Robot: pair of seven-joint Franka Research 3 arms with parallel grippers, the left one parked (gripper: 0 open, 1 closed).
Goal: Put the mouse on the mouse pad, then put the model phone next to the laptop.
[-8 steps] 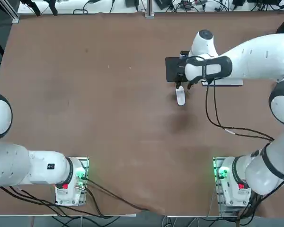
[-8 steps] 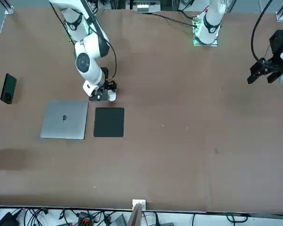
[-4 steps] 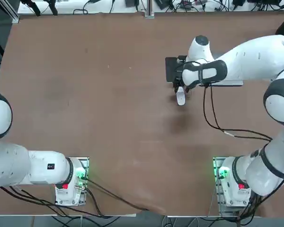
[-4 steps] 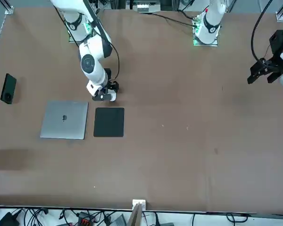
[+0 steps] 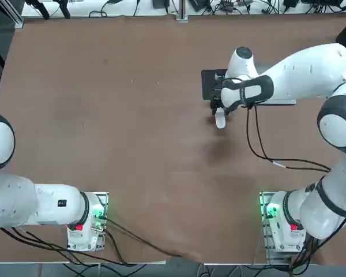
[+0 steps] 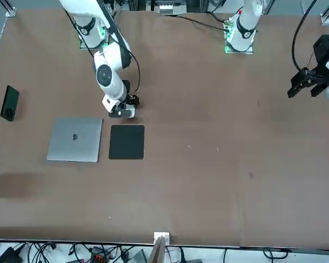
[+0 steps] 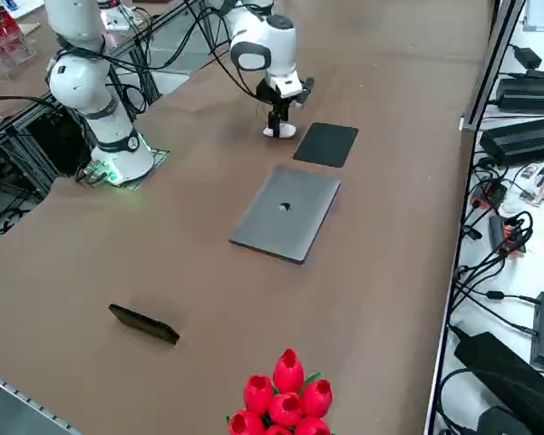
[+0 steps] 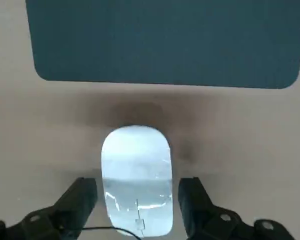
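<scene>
White mouse flat on table just short of mouse pad, long axis aimed at pad, lying btwn fingers of right claw, spread wide either side, nothing gripped yet.

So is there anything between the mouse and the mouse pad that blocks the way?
Nothing visible does. The right end effector is open, one finger on each side of the mouse, and only bare table lies between it and the mouse pad.
</scene>
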